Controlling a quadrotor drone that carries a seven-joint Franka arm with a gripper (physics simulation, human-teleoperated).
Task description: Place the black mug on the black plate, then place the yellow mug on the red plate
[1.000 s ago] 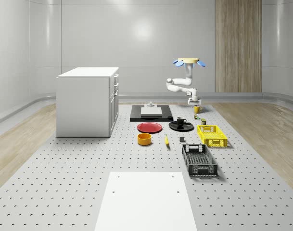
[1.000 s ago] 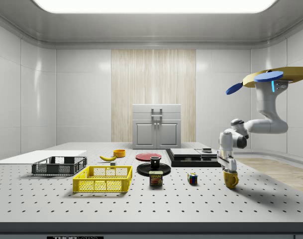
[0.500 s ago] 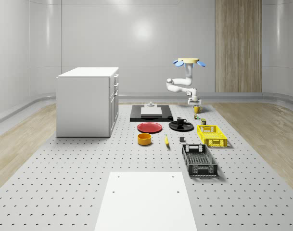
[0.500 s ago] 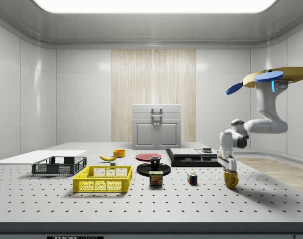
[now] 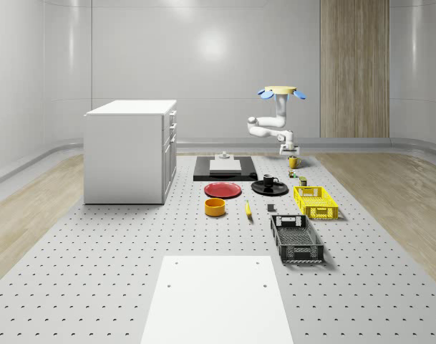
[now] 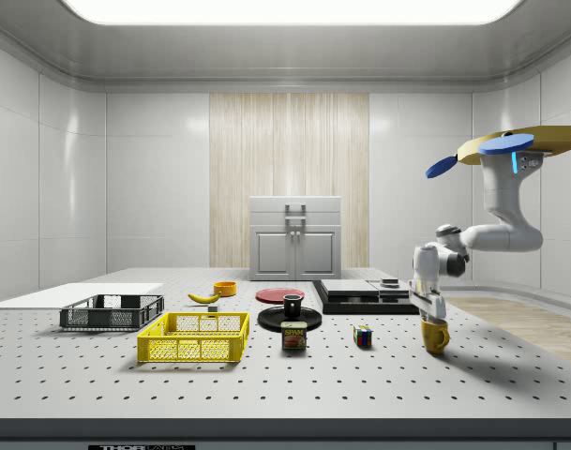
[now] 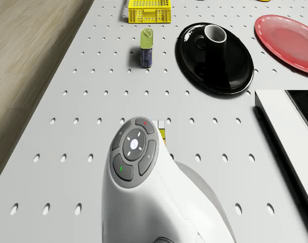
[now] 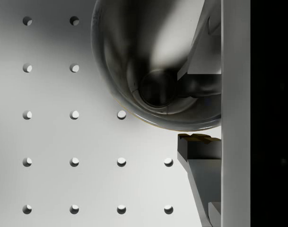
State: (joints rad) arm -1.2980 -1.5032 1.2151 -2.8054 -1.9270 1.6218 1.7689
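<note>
yellow mug (image 6: pixel 435 337) — lower right of side view, on the table (image 6: pixel 266 375), well apart from red plate (image 6: pixel 279 294) | fingers (image 8: pixel 198 146) straddling its rim wall — one inside, one outside | drone (image 6: pixel 510 146) hovers above | black mug (image 6: pixel 293 304) already on black plate (image 6: pixel 308 319)

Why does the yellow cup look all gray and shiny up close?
In the wrist view the yellow mug sits in the arm's shade, so its inside reads gray with a bright sheen; in the side view it shows yellow, with a soft shadow on the table.
</note>
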